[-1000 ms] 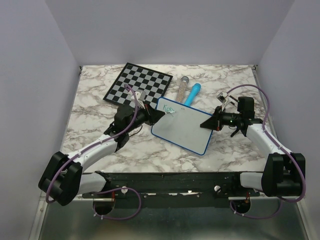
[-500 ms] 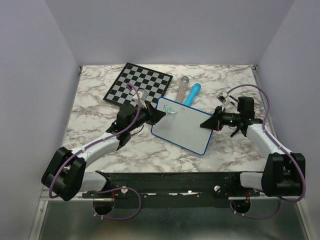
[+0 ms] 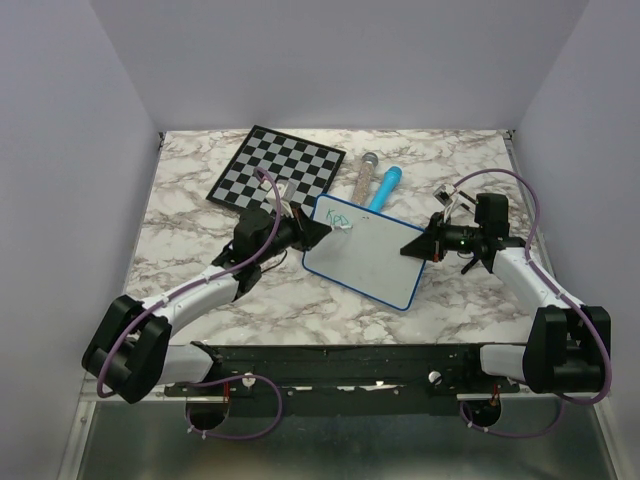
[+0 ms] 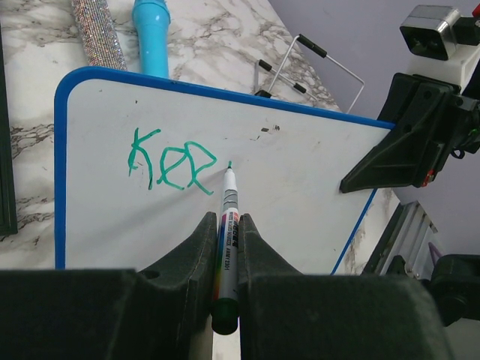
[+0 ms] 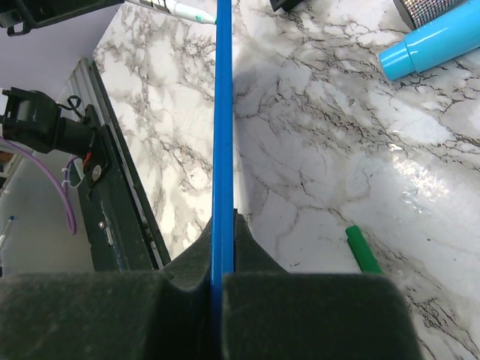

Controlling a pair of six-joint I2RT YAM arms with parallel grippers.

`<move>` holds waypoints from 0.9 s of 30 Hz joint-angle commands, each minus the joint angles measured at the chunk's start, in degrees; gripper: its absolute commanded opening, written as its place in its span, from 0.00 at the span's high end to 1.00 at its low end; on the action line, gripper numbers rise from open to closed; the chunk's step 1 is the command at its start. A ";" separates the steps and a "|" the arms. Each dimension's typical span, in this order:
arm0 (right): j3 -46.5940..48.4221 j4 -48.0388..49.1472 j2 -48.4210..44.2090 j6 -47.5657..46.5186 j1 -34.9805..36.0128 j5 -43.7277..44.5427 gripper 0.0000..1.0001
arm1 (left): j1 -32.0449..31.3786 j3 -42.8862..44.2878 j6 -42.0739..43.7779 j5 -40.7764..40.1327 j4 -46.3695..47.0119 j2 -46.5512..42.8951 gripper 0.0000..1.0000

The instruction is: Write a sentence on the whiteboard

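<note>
The whiteboard, white with a blue rim, is held slanted above the marble table. Green letters "Kee", the start of the sentence, stand near its top left corner. My left gripper is shut on a white marker. The marker's green tip rests on the whiteboard just right of the last letter. My right gripper is shut on the board's right rim. In the right wrist view the rim shows as a blue edge clamped in the right gripper.
A checkered chessboard lies at the back left. A glittery tube and a light blue tube lie behind the board. A green cap lies on the table near my right gripper. A wire stand sits beyond the board.
The left arm has shifted slightly, carrying the marker tip a little to the right along the writing. The right gripper and the board have stayed still.
</note>
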 commanded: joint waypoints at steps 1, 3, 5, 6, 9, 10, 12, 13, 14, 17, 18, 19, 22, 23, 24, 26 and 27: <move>1.63 -0.32 -0.92 -1.55 0.39 -0.06 0.99 | 0.13 -1.53 1.29 -1.41 -2.53 -1.32 1.00; 1.55 -0.32 -0.84 -1.63 0.39 -0.06 0.99 | 0.13 -1.89 1.38 -1.50 -3.06 -1.75 1.00; 1.55 -0.32 -0.92 -1.63 0.39 -0.06 0.99 | 0.13 -2.42 1.47 -1.42 -3.50 -2.11 1.00; 1.55 -0.32 -0.84 -1.55 0.48 -0.06 0.99 | 0.13 -2.59 1.47 -1.50 -3.50 -2.46 1.00; 1.55 -0.23 -0.83 -1.55 0.39 -0.14 0.99 | 0.13 -3.47 1.64 -1.59 -4.12 -2.90 1.00; 1.55 -0.23 -0.92 -1.55 0.48 -0.15 0.99 | 0.13 -3.82 1.64 -1.42 -4.29 -3.07 1.00; 1.55 -0.23 -0.92 -1.55 0.39 -0.15 0.99 | 0.13 -4.35 1.55 -1.33 -4.21 -3.42 1.00; 1.55 -0.23 -1.01 -1.55 0.39 -0.06 0.99 | 0.13 -4.70 1.55 -1.15 -3.94 -3.51 1.00; 1.55 -0.23 -1.01 -1.55 0.39 -0.14 0.99 | 0.13 -4.70 1.55 -0.89 -3.77 -3.69 1.00; 1.55 -0.23 -1.01 -1.55 0.39 -0.06 0.99 | 0.13 -4.09 1.20 0.42 -2.98 -4.22 1.00; 1.55 -0.23 -1.01 -1.55 0.48 -0.06 0.99 | 0.13 -3.83 0.77 0.78 -2.54 -4.39 1.00; 1.55 -0.14 -1.10 -1.55 0.48 -0.06 0.99 | 0.13 -3.48 0.42 1.04 -2.10 -4.57 1.00; 1.55 -0.23 -1.10 -1.55 0.39 -0.06 0.99 | 0.13 -2.34 -0.29 1.31 -1.39 -4.92 1.00; 1.55 -0.14 -1.01 -1.55 0.39 -0.06 0.99 | 0.13 -2.07 -0.38 1.05 -1.22 -4.92 1.00; 1.63 -0.23 -1.01 -1.55 0.39 -0.14 0.99 | 0.13 -1.81 -0.47 0.79 -0.95 -4.66 1.00; 1.63 -0.23 -1.01 -1.55 0.39 -0.15 0.99 | 0.21 -1.10 -0.99 0.61 -0.25 -4.39 1.00; 1.63 -0.14 -1.01 -1.63 0.39 -0.15 0.99 | 0.22 -0.93 -0.91 0.61 0.01 -3.61 1.00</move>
